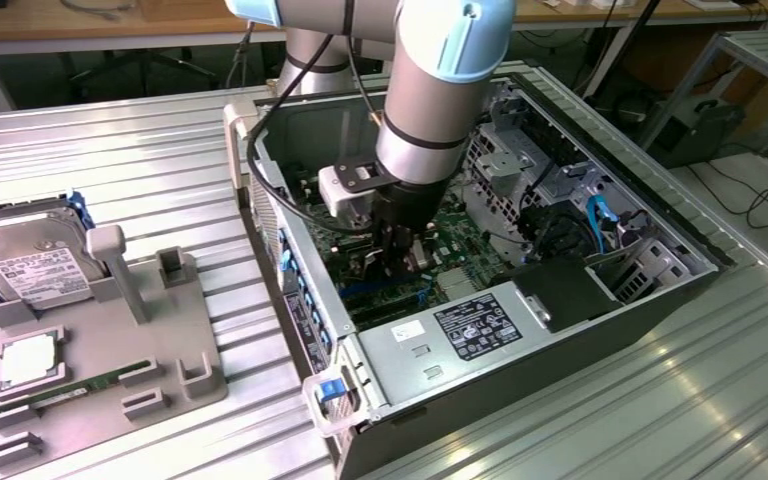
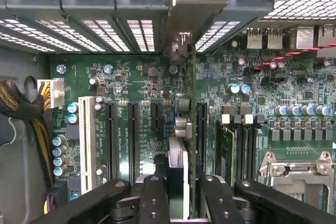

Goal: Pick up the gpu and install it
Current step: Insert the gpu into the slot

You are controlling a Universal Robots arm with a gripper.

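Gripping the gpu [image 2: 181, 129] edge-on between partly closed jaws, the gripper [image 2: 178, 195] is handling a stiff, light, fragile card.

We see the arm [image 1: 427, 90] reaching steeply down w/ wrist vertical, gripper [image 1: 402, 262] low, its fingers [image 2: 153, 198] clamped on the gpu [image 2: 181, 171], held edge-on

- Exterior view: set high and well back, angled down over the ribbed metal table [image 1: 144, 150] onto the open computer case [image 1: 491, 300] and the arm.
- Wrist view: mounted on the arm, very near, facing straight onto the motherboard [image 2: 142, 82] inside the case.
- Shared ground: the motherboard and its expansion slots [image 2: 133, 140].
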